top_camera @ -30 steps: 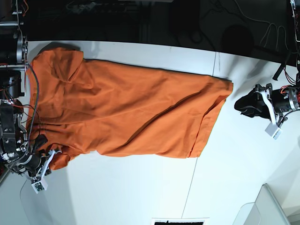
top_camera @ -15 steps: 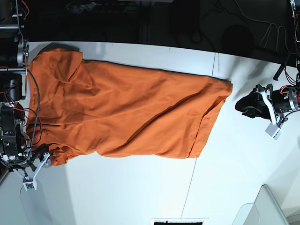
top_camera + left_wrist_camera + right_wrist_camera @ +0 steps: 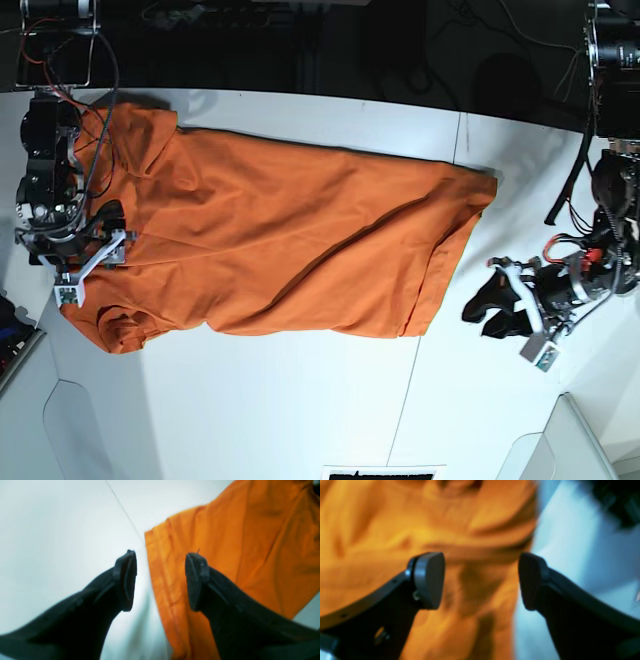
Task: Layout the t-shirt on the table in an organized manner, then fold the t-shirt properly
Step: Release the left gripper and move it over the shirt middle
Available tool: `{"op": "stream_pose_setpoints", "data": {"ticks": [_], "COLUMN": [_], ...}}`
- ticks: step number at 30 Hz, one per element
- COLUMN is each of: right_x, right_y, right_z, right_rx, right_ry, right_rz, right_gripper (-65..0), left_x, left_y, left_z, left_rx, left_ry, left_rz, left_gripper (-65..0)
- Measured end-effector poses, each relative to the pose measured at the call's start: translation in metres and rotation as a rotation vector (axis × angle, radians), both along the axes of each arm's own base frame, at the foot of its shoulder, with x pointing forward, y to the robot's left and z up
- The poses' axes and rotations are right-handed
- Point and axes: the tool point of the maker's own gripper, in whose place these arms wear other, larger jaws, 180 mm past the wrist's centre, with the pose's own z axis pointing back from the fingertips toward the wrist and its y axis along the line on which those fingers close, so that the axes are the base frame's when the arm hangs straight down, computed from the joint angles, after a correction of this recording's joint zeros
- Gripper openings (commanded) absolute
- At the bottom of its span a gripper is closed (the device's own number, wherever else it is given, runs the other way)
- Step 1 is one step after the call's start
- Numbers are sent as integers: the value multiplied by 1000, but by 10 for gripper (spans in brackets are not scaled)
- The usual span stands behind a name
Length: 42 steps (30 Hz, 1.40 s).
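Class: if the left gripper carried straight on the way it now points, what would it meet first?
Most likely the hem edge of the t-shirt, which runs between the open fingers of the left gripper, or the table beside it; depth is hard to judge.

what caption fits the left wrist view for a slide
Open left gripper straddling the hemmed edge of the orange t-shirt on the white table.

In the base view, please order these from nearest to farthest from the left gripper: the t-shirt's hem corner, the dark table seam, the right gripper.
From the left gripper:
1. Hem corner of the t-shirt, just up-left of it.
2. Table seam, higher up, beyond that corner.
3. Right gripper, far across at the shirt's other end.
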Motion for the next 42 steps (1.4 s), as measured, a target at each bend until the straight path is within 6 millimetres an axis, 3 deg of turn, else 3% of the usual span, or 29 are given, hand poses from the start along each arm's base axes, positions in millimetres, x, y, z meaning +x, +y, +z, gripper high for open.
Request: {"op": "stream_pose_setpoints", "data": {"ticks": [5, 9, 12, 19, 21, 24, 25, 28, 31, 35, 38, 42], "right_x": [-9, -13, -12, -12, -12, -12, -12, -12, -11, -11, -11, -11], "right_y": [23, 31, 38, 38, 36, 32, 29, 17, 6, -10, -11, -10], "right_z": [-16, -22, -23, -22, -22, -22, -21, -17, -8, 1, 2, 2], "right_rx": [43, 60, 77, 74, 64, 34, 23, -18, -22, 10, 82, 111], "right_ry": [7, 20, 17, 18, 19, 21, 20, 0, -27, -63, -78, -82], "right_rz": [3, 4, 10, 16, 15, 9, 0, -36, -68, -126, -137, -131], "right_gripper": [-203, -203, -203, -203, -203, -203, -203, -203, -203, -203, -203, -203], "left_x": [30, 54, 58, 57, 57, 54, 50, 37, 37, 38, 20, -23], "left_y": [-44, -41, -33, -58, -57, -59, -65, -77, -72, -67, -85, -115], "left_z": [-35, -65, -84, -81, -81, -85, -87, -91, -75, -24, 9, 26], "left_rx": [129, 191, 193, 106, 106, 113, 119, 115, 93, 78, 63, 33], "left_ry": [-7, 62, 123, 128, 125, 131, 134, 146, 120, 35, -35, -83], "left_rz": [17, 105, 146, 80, 84, 62, 12, -96, -111, -156, -256, -374], "left_gripper": [-317, -318, -318, -320, -378, -613, -650, -650, -650, -650, -650, -650]}}
